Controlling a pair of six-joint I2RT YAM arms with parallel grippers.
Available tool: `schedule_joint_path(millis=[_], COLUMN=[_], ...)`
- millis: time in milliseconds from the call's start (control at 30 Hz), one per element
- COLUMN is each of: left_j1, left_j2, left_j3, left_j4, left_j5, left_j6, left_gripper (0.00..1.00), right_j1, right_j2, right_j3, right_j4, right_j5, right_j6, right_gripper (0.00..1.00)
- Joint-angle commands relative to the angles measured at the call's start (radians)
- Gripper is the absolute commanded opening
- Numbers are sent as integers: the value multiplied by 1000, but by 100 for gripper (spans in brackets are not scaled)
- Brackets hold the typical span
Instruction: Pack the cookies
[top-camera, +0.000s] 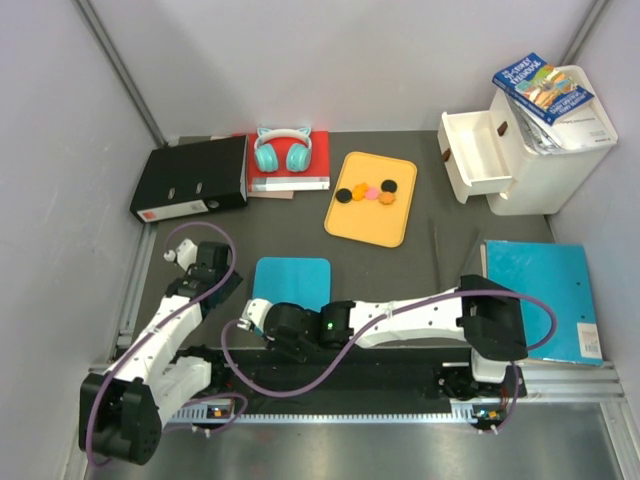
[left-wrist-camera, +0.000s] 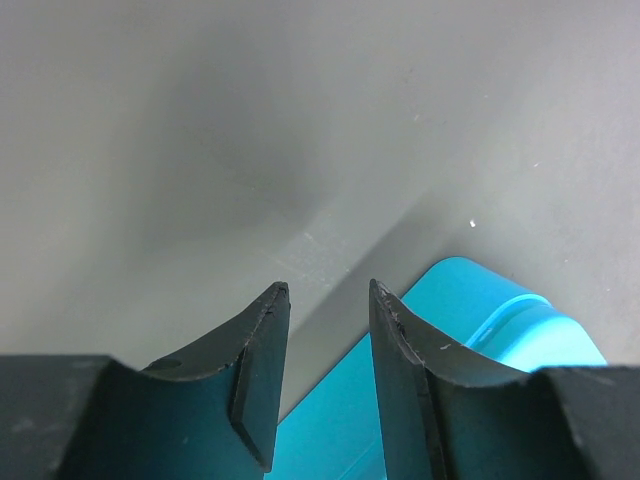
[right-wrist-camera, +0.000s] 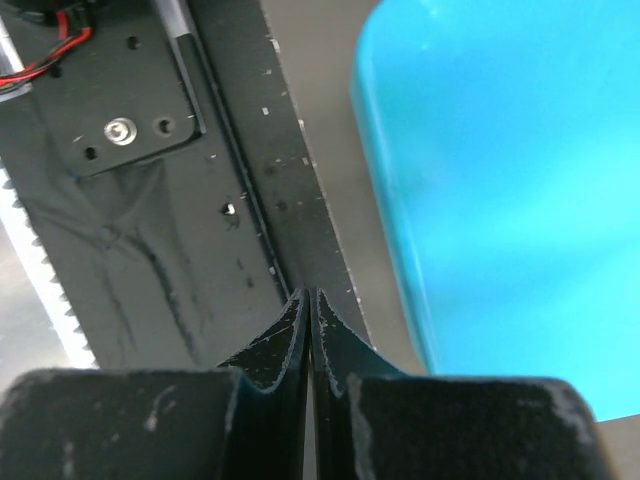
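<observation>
Grey table (top-camera: 400, 268) carries a yellow plastic tray (top-camera: 345, 228) holding 5 small flat round cookies (top-camera: 367, 193), well apart from both arms. Left claw (left-wrist-camera: 325, 292) hangs parted and empty; right claw (right-wrist-camera: 308, 298) is clenched on nothing. Best to open it before reaching.

Lab test booth; grey panel walls (top-camera: 350, 60) enclose binder (top-camera: 190, 178), headphones (top-camera: 266, 156).

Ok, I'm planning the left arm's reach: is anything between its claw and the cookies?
Nothing visible. Bare table runs from the left claw to the cookies on the yellow tray. The headphones lie farther back than that line, the blue container nearer the arms.
</observation>
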Motion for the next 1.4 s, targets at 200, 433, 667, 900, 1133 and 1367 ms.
schedule_joint_path(millis=[200, 433, 667, 900, 1133, 1367], left_j1=[8, 6, 8, 8, 8, 8], left_j2=[-6, -9, -12, -17, -18, -18], left_j3=[-6, -14, -17, -24, -31, -31], left_j4=[24, 22, 24, 29, 30, 32], left_j5=[-1, -1, -1, 2, 7, 7], left_j6=[-7, -10, -9, -10, -12, -12], left_gripper=[43, 43, 43, 43, 43, 44], right_j1=[10, 9, 4, -5, -8, -10], right_j2=[59, 68, 71, 84, 96, 55], right_j3=[50, 53, 64, 77, 91, 56], right_j4=[56, 67, 70, 67, 67, 104], right_j5=[101, 150, 186, 218, 264, 229], right_j6=[-16, -12, 2, 11, 22, 11], right_gripper=[0, 0, 0, 0, 0, 0])
